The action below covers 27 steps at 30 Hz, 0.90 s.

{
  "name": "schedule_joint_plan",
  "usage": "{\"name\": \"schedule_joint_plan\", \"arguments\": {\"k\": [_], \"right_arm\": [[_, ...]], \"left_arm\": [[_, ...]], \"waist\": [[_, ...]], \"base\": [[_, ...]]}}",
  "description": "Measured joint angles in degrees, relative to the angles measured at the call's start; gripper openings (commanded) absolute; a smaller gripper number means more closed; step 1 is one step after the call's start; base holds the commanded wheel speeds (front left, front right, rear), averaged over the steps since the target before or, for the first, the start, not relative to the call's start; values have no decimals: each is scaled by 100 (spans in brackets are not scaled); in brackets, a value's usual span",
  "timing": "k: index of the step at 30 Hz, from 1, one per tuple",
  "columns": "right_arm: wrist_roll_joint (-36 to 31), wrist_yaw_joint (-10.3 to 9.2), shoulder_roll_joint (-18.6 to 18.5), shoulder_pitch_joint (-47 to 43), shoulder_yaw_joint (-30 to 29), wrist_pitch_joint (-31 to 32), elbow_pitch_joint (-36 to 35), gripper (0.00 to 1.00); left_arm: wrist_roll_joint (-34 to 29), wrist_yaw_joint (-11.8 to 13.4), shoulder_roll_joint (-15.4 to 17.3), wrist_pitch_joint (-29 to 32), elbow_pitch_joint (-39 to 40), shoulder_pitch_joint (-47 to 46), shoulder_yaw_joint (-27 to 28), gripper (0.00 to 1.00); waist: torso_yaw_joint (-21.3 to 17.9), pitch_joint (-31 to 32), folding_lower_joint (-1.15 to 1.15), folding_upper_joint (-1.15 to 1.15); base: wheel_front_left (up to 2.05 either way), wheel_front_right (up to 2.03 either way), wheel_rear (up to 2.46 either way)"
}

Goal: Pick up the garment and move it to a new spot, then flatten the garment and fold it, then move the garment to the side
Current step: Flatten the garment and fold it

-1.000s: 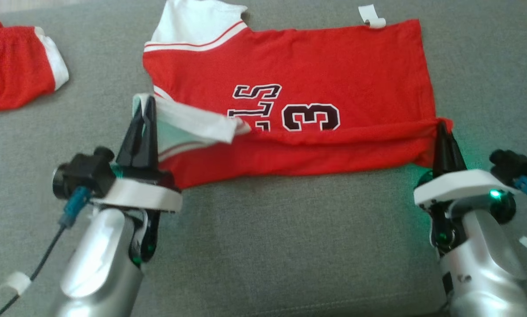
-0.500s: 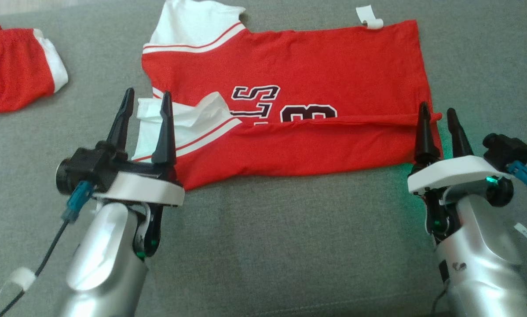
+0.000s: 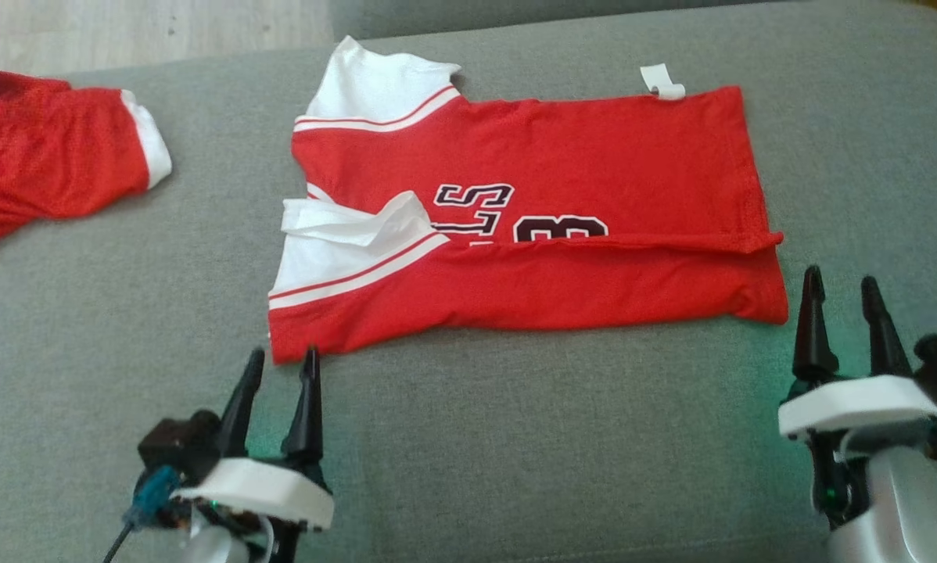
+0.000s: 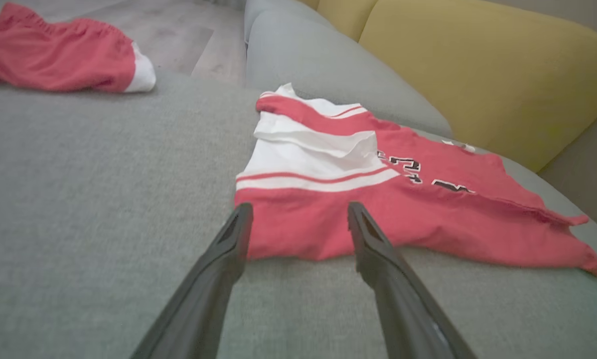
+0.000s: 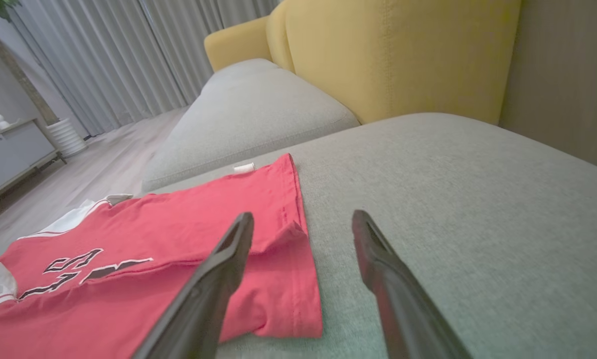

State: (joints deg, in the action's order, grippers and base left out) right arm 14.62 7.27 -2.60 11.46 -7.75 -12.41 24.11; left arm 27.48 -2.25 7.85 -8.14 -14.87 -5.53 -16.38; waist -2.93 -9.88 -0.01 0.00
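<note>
Grey sofa cushion [image 3: 468, 438] carries the jersey [image 3: 578, 156] mid-seat, near edge folded over. My left gripper [image 3: 283, 353] and right gripper [image 3: 839, 275] gape empty; the rumpled sleeve [image 3: 343, 242] could snag a finger, undoing the fold.

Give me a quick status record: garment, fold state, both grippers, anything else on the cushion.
garment: red jersey, lying on grey sofa cushion
fold: near long edge folded over, partly covering the printed number; white sleeve on top
left gripper: open, empty, at the near left corner
right gripper: open, empty, beside the near right corner
other: second red garment at far left, apart
</note>
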Motion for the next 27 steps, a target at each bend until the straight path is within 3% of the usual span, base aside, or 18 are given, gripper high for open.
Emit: {"name": "schedule_joint_plan", "arguments": {"k": [11, 20, 21, 23, 24, 26, 27], "right_arm": [[0, 0, 4, -271, 53, 452, -538, 100], [0, 0, 4, -257, 166, 647, -673, 100], [0, 0, 4, -257, 175, 662, -673, 100], [0, 0, 4, -244, 180, 697, -650, 100], [0, 0, 4, -227, 186, 727, -614, 100], [3, 0, 3, -148, 222, 804, -483, 100], [3, 0, 3, -90, 252, 838, -405, 100]], "left_arm": [[636, 133, -102, 698, -276, 14, 230, 100], [909, 202, -105, 812, -771, -484, 497, 100], [911, 198, -105, 818, -794, -486, 497, 93], [939, 171, -105, 915, -813, -509, 486, 47], [943, 172, -105, 962, -816, -522, 481, 39], [943, 168, -101, 1068, -816, -555, 450, 6], [946, 168, -103, 1092, -811, -576, 422, 0]], "waist": [[-66, -65, 1, 0], [-310, -356, 2, 0], [-333, -378, 2, 0], [-366, -413, 1, 0], [-377, -428, 1, 0], [-386, -451, 1, 0], [-384, -462, 1, 0]], "base": [[0, 0, 0], [0, 0, 0], [0, 0, 0], [0, 0, 0], [0, 0, 0], [0, 0, 0], [0, 0, 0]]}}
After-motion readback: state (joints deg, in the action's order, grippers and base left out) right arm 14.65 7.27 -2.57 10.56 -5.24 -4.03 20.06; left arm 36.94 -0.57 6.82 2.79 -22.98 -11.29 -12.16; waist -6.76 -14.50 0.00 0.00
